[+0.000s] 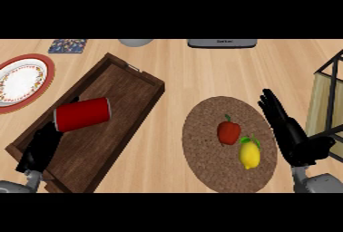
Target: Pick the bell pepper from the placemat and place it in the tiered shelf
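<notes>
"Bell pepper: where is it, taking the right hand as the reference?"

"Just to that hand's left, apart from it and untouched. The hand is open, with its fingers straight, close together and pointing away from the robot, and it holds nothing. It hangs over the right rim of the round woven placemat. The red pepper sits on that mat near its middle."

"Anything else close to the hand?"

"A lemon lies on the same mat. It is nearer the robot than the pepper, just beside it, and between the pepper and the hand's wrist. On the hand's other side, close to its right, stands the tiered shelf. Only its dark frame and pale panel show at the edge of the view."

"And further left?"

"Well to the left, across a stretch of bare wooden counter, a dark wooden tray lies at an angle. A red cup lies on its side across the left hand, above the tray. The left hand shows over the tray's near end, right at the cup. The cup covers part of it, so I cannot tell whether it is spread or closed. Beyond the tray, at the far left, is a plate with a red patterned rim."
</notes>
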